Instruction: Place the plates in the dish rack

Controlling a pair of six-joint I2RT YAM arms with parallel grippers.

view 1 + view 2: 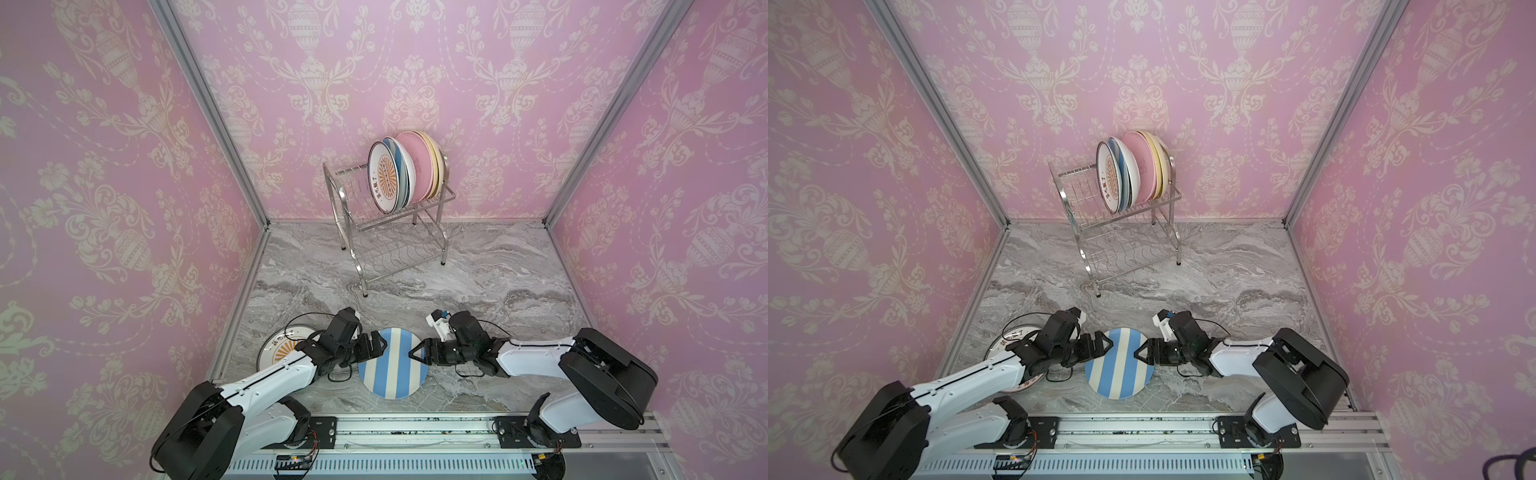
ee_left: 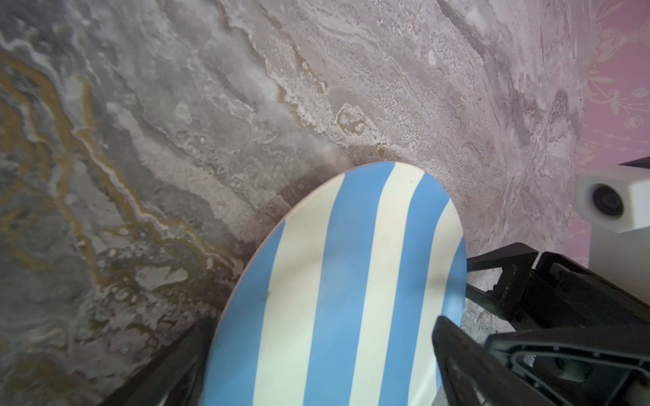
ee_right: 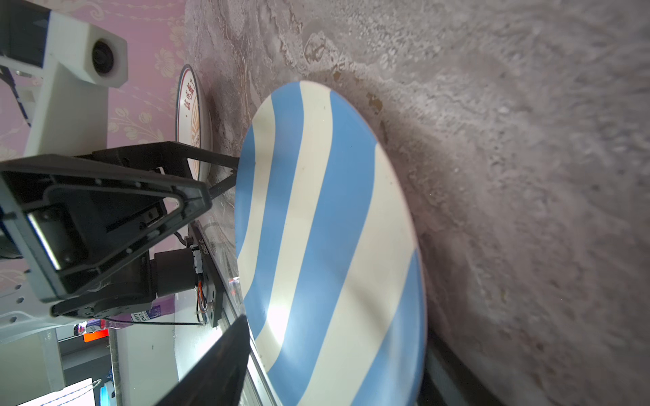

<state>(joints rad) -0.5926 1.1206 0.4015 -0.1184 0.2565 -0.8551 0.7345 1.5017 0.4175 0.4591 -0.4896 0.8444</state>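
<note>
A blue-and-white striped plate rests on the marble near the front, between my two grippers. My left gripper is open at its left rim, one finger over the face and one under. My right gripper is open and straddles the opposite rim, its near finger standing off the face. An orange sunburst plate lies flat under my left arm. The dish rack stands at the back with several plates upright in its upper tier.
Pink patterned walls close the cell on three sides. The metal rail carrying both arm bases runs along the front edge. Slots at the left end of the rack's upper tier are bare, as is its wavy lower shelf.
</note>
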